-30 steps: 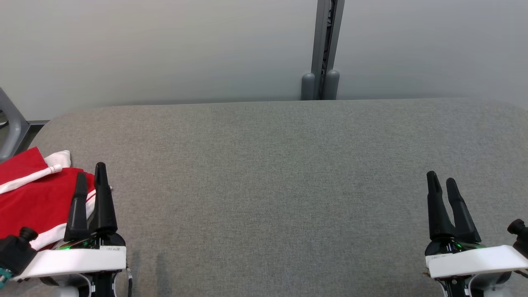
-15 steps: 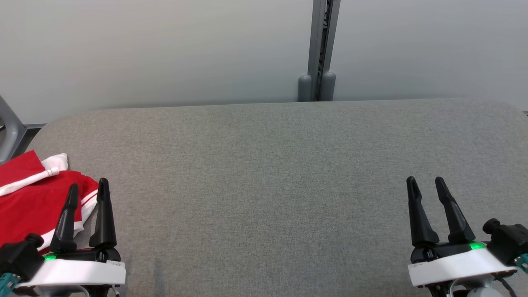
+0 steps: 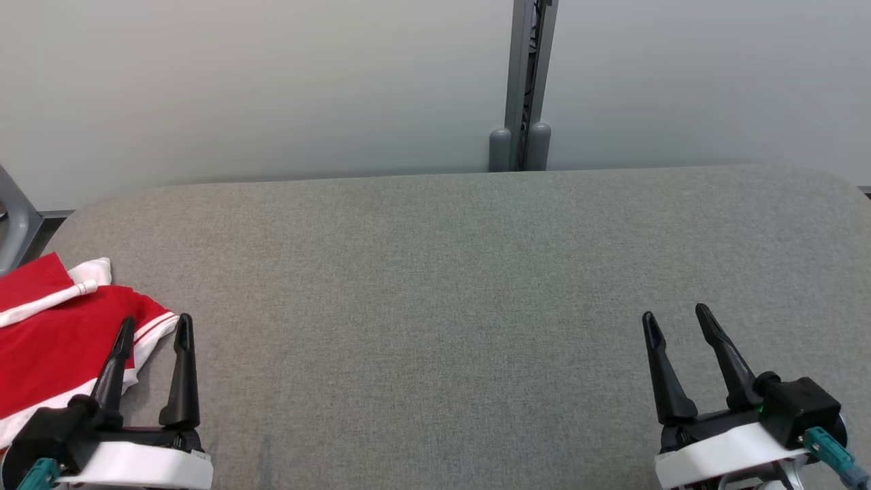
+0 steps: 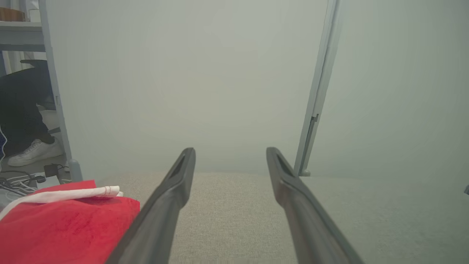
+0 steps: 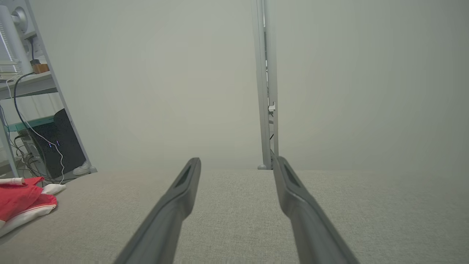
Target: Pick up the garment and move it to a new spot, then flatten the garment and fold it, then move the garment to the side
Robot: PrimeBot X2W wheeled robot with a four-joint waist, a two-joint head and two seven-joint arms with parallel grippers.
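A red garment point(image 3: 51, 340) with white trim lies bunched at the far left edge of the grey padded table point(image 3: 449, 272). It also appears in the left wrist view as the garment point(image 4: 62, 227) at lower left, and in the right wrist view as the garment point(image 5: 22, 205) far off to the left. My left gripper point(image 3: 155, 328) stands open just beside the garment's right hem, one finger over the cloth, nothing between the fingers. My right gripper point(image 3: 675, 316) stands open over bare table at the lower right, well away from the garment.
A pale wall with a grey vertical post point(image 3: 524, 82) runs behind the table. Left of the table are a metal frame leg point(image 3: 13, 218), shelving with cables point(image 5: 25, 110) and a person's white shoe point(image 4: 31, 152) on the floor.
Both grippers have drawn back toward the lower edge of the head view and turned so their fingers stand visibly spread. The left one has come off the garment toward its hem. The camera shifted slightly.
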